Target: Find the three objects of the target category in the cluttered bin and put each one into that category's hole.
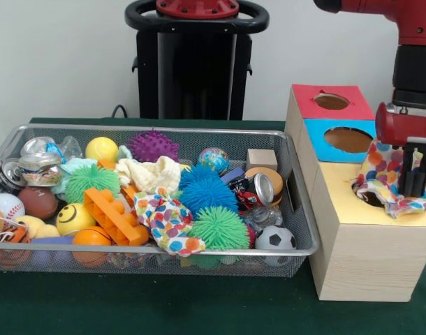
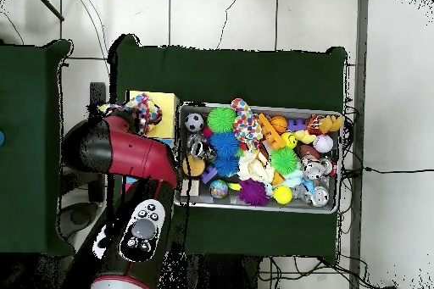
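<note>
Front view: a spotted cloth (image 1: 384,178) is pinched by the gripper (image 1: 413,183) at the hole (image 1: 366,195) in the yellow box top, not yet dropped. Another spotted cloth (image 1: 167,220) and a cream one (image 1: 153,173) are left in the bin (image 1: 300,209).

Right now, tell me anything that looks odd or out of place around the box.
The spotted cloth is bunched over the hole in the yellow section of the box, draped across the rim rather than dropped in. The hand is down in its folds. A second spotted cloth lies in the bin.
</note>
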### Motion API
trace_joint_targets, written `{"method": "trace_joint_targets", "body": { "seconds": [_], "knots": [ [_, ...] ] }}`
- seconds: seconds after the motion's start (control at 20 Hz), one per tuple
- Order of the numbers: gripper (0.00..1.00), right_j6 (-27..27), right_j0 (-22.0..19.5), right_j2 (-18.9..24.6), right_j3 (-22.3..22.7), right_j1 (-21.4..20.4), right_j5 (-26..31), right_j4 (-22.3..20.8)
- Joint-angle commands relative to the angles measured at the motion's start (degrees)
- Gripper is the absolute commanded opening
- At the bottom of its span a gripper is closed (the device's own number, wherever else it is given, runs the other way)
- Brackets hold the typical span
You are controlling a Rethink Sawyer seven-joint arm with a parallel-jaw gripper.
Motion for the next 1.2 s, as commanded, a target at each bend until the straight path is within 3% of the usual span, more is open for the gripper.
{"method": "trace_joint_targets", "body": {
  "seconds": [0.05,0.45,0.75,1.2],
  "knots": [
    [0.00,16.1,0.3,-1.9,1.0,6.1,11.3,-0.4],
    [0.00,15.2,0.1,-2.5,0.6,7.3,9.8,-0.2],
    [0.00,12.1,-2.7,-0.5,-0.3,8.4,6.7,-0.8],
    [0.00,12.3,-3.4,0.8,0.1,10.4,3.1,-0.7]
  ]
}}
